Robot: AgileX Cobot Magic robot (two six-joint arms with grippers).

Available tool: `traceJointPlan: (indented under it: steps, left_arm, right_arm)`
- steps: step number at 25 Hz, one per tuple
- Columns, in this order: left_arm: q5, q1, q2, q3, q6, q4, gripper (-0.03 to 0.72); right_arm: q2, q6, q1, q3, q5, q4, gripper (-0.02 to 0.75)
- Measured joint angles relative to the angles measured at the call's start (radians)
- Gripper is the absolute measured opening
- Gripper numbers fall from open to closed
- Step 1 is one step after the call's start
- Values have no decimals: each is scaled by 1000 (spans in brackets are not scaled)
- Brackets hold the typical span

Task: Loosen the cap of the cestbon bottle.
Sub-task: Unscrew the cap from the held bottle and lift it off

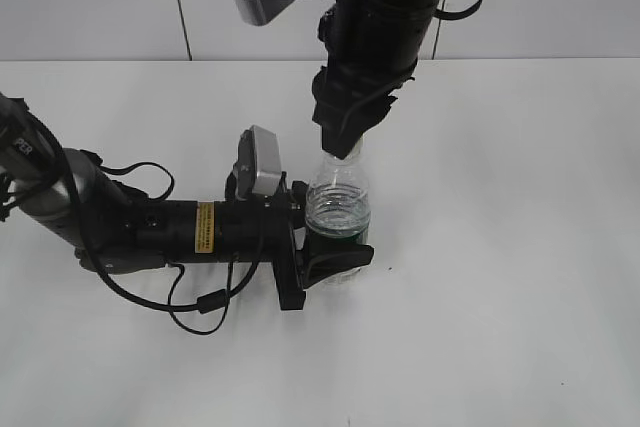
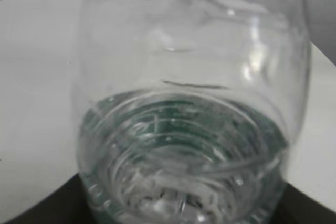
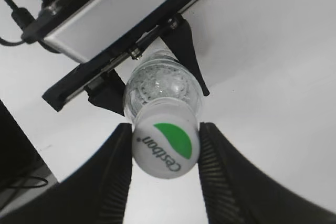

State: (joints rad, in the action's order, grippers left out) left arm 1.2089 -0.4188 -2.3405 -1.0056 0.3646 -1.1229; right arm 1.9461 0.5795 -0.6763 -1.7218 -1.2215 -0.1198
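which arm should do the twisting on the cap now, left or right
Right. The right gripper is already at the cap, a finger pressed on each side, so it likely only needs to turn. The left gripper grips the cestbon bottle low on its body, steadying it upright on the table.

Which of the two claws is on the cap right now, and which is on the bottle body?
The right claw, coming from above, has the white cap between its fingers. The left claw lies level, clamping the cestbon bottle around its green label.

Left gripper (image 1: pixel 335 259) reaches in horizontally, jaws closed on the cestbon bottle (image 1: pixel 338 209); right gripper (image 3: pixel 164 153) points straight down, fingers (image 3: pixel 113 177) pressed against the cap (image 3: pixel 166 147).
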Motion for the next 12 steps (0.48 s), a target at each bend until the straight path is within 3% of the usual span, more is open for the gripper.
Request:
traceJointPlan:
  steps: [4,12]
  left_arm:
    - [0,0,0,0,0,0,405]
    - [0,0,0,-1,5,0,403]
  right_arm:
    - [-1,196,0,0,0,2,294]
    - [-3,404,0,0,6,14,294]
